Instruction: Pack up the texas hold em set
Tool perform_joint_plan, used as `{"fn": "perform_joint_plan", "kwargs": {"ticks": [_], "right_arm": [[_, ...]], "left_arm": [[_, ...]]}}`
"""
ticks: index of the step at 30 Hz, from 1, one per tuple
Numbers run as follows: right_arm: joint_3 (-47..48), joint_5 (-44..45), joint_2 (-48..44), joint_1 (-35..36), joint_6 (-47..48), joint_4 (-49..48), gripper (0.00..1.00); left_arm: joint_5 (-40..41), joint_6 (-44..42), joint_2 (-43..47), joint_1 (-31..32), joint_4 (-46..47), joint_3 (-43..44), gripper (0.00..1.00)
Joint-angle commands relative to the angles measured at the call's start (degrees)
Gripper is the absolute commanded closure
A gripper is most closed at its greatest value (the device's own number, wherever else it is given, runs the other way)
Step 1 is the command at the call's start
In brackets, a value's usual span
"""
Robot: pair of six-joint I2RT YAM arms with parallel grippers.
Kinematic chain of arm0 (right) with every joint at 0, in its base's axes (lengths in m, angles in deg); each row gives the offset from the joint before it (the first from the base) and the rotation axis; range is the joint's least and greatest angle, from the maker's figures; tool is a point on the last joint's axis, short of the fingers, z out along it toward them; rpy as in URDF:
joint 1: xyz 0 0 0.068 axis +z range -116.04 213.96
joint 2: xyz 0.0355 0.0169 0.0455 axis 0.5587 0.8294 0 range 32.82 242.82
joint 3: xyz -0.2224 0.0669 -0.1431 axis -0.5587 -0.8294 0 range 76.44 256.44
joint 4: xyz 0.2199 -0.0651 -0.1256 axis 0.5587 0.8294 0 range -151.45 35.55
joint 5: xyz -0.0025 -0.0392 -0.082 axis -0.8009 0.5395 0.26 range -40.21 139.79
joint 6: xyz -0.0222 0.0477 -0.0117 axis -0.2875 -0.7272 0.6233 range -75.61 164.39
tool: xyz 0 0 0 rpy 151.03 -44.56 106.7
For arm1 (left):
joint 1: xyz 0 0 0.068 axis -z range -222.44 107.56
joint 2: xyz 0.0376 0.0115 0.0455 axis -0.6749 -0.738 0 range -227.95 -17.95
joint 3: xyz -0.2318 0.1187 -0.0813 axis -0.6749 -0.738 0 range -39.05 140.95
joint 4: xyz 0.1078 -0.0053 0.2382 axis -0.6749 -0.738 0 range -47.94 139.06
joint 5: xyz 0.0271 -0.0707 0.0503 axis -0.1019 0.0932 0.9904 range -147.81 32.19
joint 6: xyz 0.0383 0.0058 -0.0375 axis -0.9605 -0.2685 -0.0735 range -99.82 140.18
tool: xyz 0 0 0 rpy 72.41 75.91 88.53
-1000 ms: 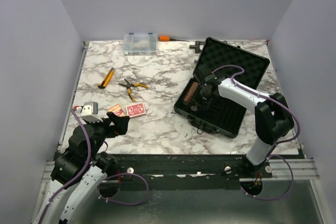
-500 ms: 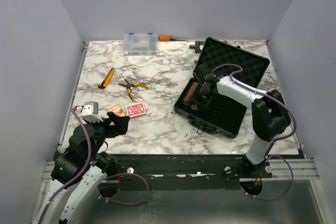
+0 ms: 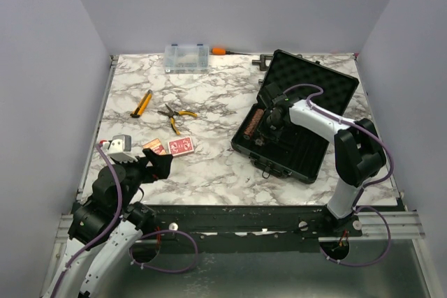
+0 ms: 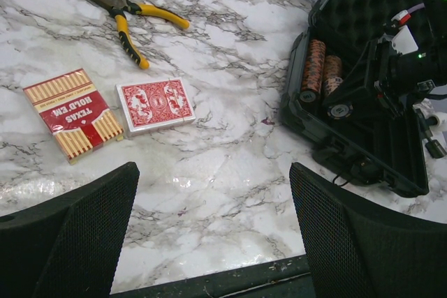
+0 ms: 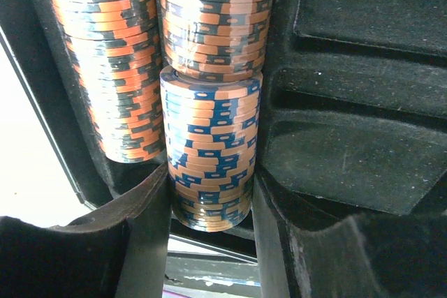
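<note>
The black case point(image 3: 314, 85) lies open at the right, with brown-red chip rolls point(image 3: 257, 125) in its left slots. My right gripper point(image 3: 271, 127) reaches into the case. In the right wrist view it point(image 5: 211, 242) is shut on a blue-and-orange chip roll point(image 5: 211, 151), which lies end to end with an orange-and-black roll point(image 5: 213, 19); another roll point(image 5: 112, 61) fills the slot beside it. A red-backed card deck point(image 4: 155, 103) and a Texas Hold'em card box point(image 4: 72, 113) lie on the marble. My left gripper point(image 4: 213, 242) hovers open and holds nothing near the front edge.
Yellow-and-black-handled pliers point(image 3: 174, 114) and a yellow-handled tool point(image 3: 142, 102) lie left of centre. A clear organizer box point(image 3: 186, 56) and an orange-handled tool point(image 3: 218, 51) sit at the back edge. The case's handle point(image 4: 356, 167) faces the front.
The right arm has shifted slightly over the case's left slots, still holding the chip roll. The left arm has not moved.
</note>
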Motion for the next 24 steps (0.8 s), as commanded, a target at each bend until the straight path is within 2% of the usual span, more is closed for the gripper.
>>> {"fn": "perform_joint_plan", "kwargs": {"ticks": [1,3,9,24], "right_arm": [[1.65,-2.74,1.07,-0.87,1.0,-3.76,0.59],[1.68,-3.03,0.98,-0.95,0.83,-3.92,0.5],[2.45,-2.33,0.59,-0.97,0.9,-3.04,0.31],[8.76,-1.28,-5.43,-0.96,4.76,3.37,0.21]], "left_arm": [[0.34,-0.22,-0.41,-0.42,0.23,-0.55,0.12],[0.25,-0.28,-0.61,-0.4,0.34,-0.54,0.12],[0.08,-0.39,-0.93,-0.84,0.41,-0.58,0.12],[-0.87,-0.57,-1.41,-1.85,0.84,-0.85,0.13]]}}
